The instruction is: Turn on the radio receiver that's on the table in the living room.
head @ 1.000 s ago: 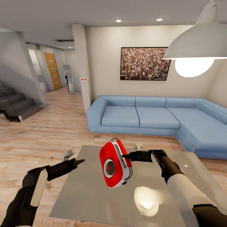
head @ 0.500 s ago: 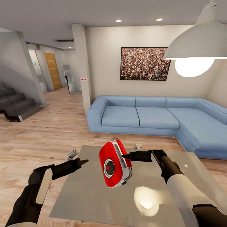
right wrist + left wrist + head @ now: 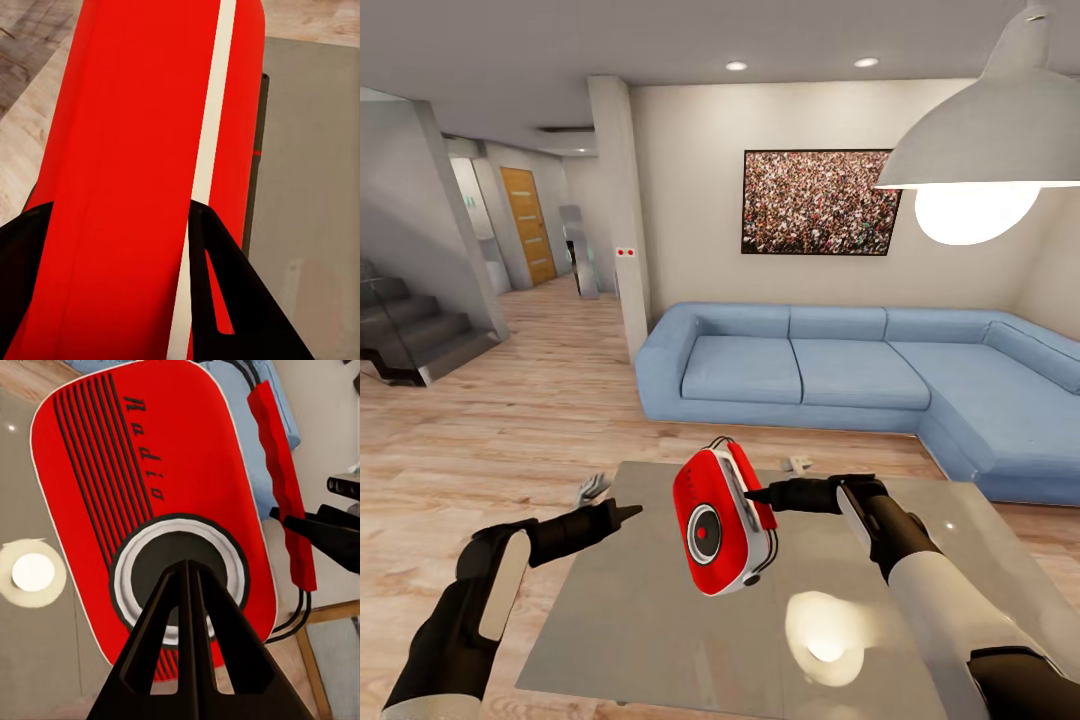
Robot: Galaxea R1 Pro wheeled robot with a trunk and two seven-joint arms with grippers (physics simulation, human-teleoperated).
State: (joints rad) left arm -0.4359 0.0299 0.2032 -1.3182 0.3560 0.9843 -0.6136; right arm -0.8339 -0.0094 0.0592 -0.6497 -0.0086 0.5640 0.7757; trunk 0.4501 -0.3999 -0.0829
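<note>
**Radio held above the coffee table, second arm aimed at its dial**

The right gripper (image 3: pixel 752 494) grasped the red radio receiver (image 3: pixel 722 520) by its handle, fingers either side of it, holding it lifted and tilted over the grey table (image 3: pixel 640 630). A blue sofa (image 3: pixel 840 375) stood beyond. The left gripper (image 3: pixel 628 512), fingers pressed together into a point, hovered just beside the radio, aimed at the round dial (image 3: pixel 178 571) on its face. The glossy shell looked rigid and light but probably slippery, so the handle seemed the sound place to grip, leaving the face free. A hard push on the dial might twist it in the grasp.
</note>
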